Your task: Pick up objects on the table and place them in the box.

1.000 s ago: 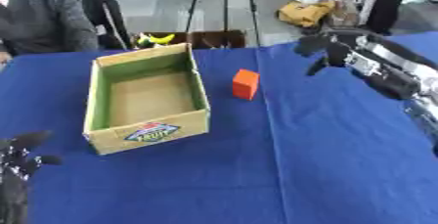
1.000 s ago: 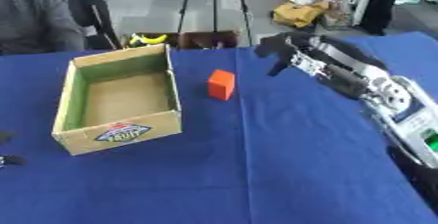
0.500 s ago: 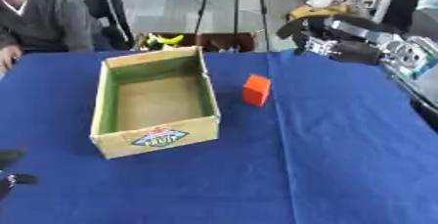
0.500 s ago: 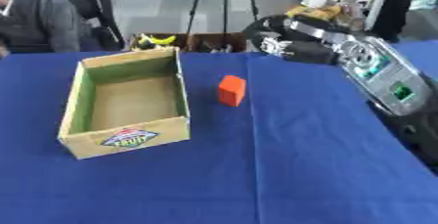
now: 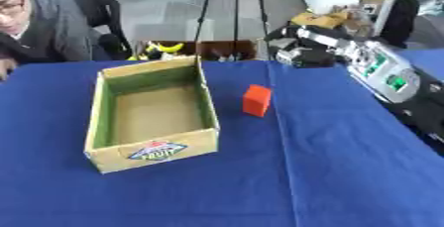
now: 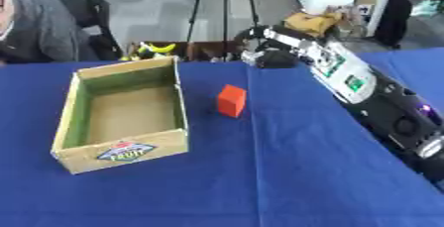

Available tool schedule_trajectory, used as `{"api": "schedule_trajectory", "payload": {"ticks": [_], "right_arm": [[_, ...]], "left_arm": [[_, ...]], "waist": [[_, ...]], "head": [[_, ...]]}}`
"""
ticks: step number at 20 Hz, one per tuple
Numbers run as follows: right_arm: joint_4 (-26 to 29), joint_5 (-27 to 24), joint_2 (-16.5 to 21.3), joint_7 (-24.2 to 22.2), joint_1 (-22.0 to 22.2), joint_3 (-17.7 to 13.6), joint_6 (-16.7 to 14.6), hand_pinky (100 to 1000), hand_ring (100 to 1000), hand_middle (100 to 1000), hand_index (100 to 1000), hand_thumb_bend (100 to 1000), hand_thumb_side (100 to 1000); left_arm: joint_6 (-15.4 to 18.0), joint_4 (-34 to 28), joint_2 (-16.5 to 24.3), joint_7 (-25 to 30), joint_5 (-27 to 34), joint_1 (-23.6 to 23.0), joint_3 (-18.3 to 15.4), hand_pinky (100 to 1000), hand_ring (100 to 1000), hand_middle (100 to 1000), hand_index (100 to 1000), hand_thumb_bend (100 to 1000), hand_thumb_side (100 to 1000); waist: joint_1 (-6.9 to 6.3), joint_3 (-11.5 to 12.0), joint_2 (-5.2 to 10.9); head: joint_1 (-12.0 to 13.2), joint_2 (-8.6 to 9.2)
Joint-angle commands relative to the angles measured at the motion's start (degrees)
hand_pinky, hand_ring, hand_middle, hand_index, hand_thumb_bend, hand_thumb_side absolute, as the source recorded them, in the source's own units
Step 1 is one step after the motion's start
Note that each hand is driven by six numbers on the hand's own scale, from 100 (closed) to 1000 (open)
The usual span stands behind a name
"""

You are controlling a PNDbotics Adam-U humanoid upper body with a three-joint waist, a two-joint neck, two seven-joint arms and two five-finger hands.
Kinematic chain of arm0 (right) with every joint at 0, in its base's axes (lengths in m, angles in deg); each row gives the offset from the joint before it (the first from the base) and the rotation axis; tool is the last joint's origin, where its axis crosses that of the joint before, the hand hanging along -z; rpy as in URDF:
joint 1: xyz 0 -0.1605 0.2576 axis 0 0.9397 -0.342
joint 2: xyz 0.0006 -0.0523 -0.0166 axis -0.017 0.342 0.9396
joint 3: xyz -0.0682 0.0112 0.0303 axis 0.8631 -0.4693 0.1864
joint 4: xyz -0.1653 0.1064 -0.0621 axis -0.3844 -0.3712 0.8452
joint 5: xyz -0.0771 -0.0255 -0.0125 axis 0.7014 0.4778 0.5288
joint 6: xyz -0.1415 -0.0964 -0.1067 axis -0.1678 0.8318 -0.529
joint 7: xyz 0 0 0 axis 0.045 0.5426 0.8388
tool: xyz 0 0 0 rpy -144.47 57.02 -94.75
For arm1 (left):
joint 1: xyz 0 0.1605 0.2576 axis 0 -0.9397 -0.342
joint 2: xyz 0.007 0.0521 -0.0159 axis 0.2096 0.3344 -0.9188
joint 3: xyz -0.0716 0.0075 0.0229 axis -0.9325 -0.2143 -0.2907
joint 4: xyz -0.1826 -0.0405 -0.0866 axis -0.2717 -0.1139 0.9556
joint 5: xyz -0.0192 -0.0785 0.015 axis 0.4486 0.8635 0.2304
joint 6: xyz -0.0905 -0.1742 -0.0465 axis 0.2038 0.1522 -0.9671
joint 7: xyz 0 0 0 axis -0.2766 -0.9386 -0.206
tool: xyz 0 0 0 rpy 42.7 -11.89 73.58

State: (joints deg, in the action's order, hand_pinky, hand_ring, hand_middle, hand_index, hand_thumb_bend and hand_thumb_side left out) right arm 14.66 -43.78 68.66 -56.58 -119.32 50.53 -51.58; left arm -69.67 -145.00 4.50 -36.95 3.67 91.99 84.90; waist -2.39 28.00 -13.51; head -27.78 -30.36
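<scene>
Near the robot hand [image 5: 299, 55] lies a red block [image 5: 256, 100].

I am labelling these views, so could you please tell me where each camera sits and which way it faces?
Left eye view: in the robot's head, looking down at the blue table; the right arm enters from the right, right hand near the far edge.
Right eye view: beside it, facing the same way; same arm.
Both show the cardboard box and the orange block.
</scene>
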Motion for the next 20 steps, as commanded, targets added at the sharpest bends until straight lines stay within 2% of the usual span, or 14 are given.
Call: {"api": "schedule_trajectory", "payload": {"ticks": [1, 7, 8, 11, 15, 20], "right_arm": [[-3.92, 2.99, 2.35, 2.25, -1.37, 0.45, -0.87, 843, 1000, 897, 898, 159, 693], [-12.16, 8.07, 0.95, 4.77, -3.07, 1.47, -5.33, 841, 1000, 893, 899, 167, 697], [-13.38, 8.88, 0.74, 5.04, -3.46, 1.52, -6.10, 844, 1000, 892, 907, 267, 640], [-16.55, 11.38, 0.53, 7.00, -4.61, 2.39, -8.30, 847, 1000, 892, 915, 311, 640], [-18.56, 14.73, -0.76, 10.12, -5.41, 4.55, -10.41, 847, 994, 888, 916, 316, 682], [-20.25, 18.85, -2.80, 10.33, -6.76, 6.11, -11.57, 848, 997, 888, 917, 306, 728]], "left_arm": [[0.02, -1.28, 0.17, 0.55, 0.47, 0.54, 0.22, 520, 808, 642, 599, 100, 987], [-0.04, -1.33, 0.21, 0.84, 0.68, 0.37, 0.40, 520, 808, 642, 599, 100, 987], [-0.05, -1.33, 0.18, 0.86, 0.70, 0.34, 0.40, 520, 809, 641, 599, 100, 990], [-0.06, -1.38, -0.39, 1.07, 0.91, 0.19, 0.65, 520, 809, 641, 599, 100, 991], [-0.09, -1.43, -0.73, 1.27, 1.11, 0.13, 0.78, 521, 809, 641, 599, 100, 991], [-0.11, -1.42, -1.02, 1.32, 1.23, 0.06, 0.77, 521, 809, 641, 599, 100, 993]], "waist": [[-0.09, 0.38, 0.71], [-0.39, 0.97, 0.69], [-0.44, 1.02, 0.63], [-0.81, 1.89, 0.11], [-1.04, 2.29, -0.08], [-1.19, 2.26, -0.18]], "head": [[-0.84, 1.00], [-1.06, 1.00], [-1.18, 1.04], [-2.60, 1.54], [-3.39, 1.74], [-3.73, 1.70]]}}
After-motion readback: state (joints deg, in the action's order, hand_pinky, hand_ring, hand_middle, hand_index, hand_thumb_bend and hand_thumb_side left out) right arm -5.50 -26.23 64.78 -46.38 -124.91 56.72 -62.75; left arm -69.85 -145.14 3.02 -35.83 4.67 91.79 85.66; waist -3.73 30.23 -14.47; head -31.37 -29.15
